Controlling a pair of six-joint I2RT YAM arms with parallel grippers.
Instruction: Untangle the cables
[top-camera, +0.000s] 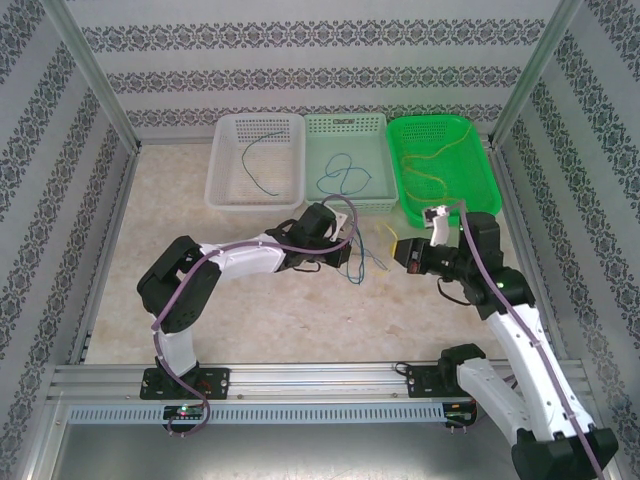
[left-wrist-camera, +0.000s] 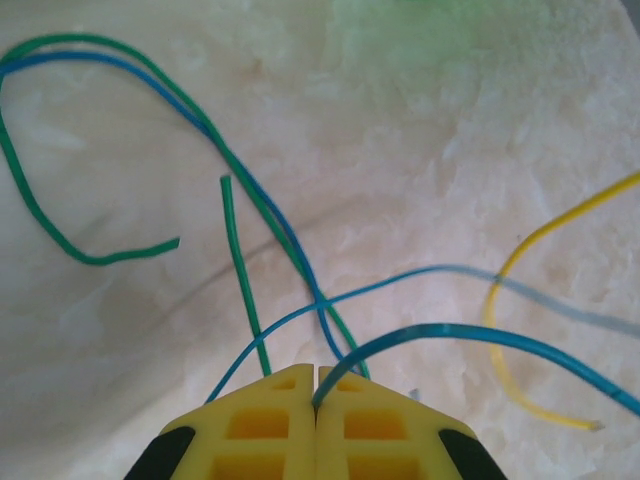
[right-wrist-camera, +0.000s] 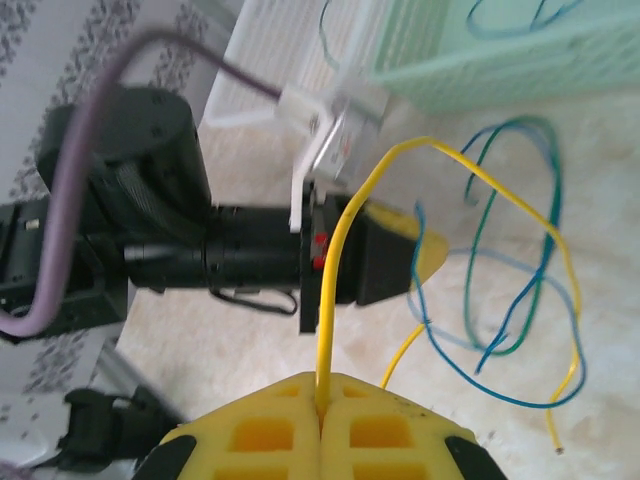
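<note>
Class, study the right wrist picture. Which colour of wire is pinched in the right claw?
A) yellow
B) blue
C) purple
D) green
A: the yellow wire rises straight up out of the closed seam of the right claw, while the blue wire is held by the left claw and the green wire lies loose on the table beyond it.

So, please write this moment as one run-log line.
left gripper: shut on blue cable | right gripper: shut on yellow cable | green cable: loose on table, crossing blue strands | task: not yet untangled
</note>
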